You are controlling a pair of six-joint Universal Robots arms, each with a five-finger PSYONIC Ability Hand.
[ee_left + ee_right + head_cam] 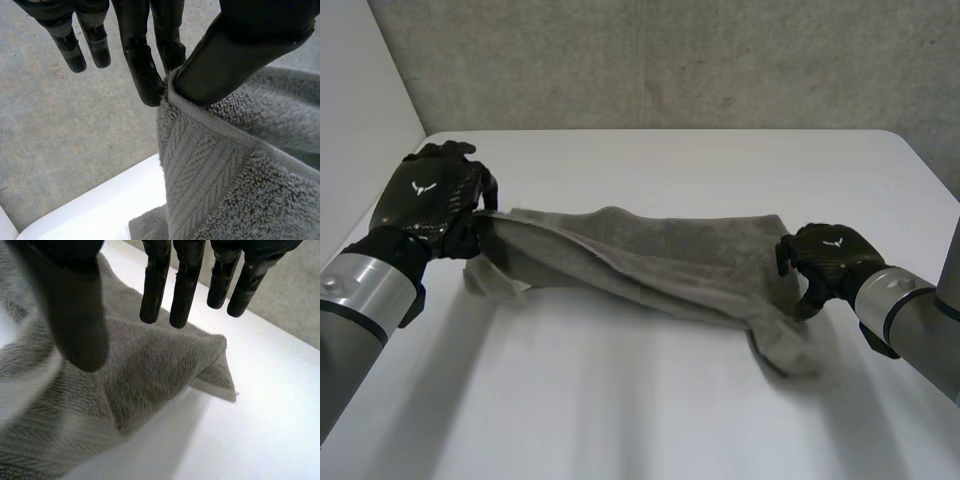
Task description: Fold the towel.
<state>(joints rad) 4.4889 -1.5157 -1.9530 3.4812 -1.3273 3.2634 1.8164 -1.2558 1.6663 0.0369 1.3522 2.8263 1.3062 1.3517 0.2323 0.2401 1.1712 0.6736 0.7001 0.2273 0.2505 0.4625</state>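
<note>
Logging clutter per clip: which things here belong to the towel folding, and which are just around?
Job: grey terry towel; black left hand pinching one end; black right hand open over the other end.
Just there: white table; grey concrete wall.

towel (650, 262) gripped by left hand (428, 198)

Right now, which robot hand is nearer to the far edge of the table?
Left. The left robot hand pinches one end of the towel closer to the far edge of the table. The right robot hand is open near the other end, further toward the near side.
</note>
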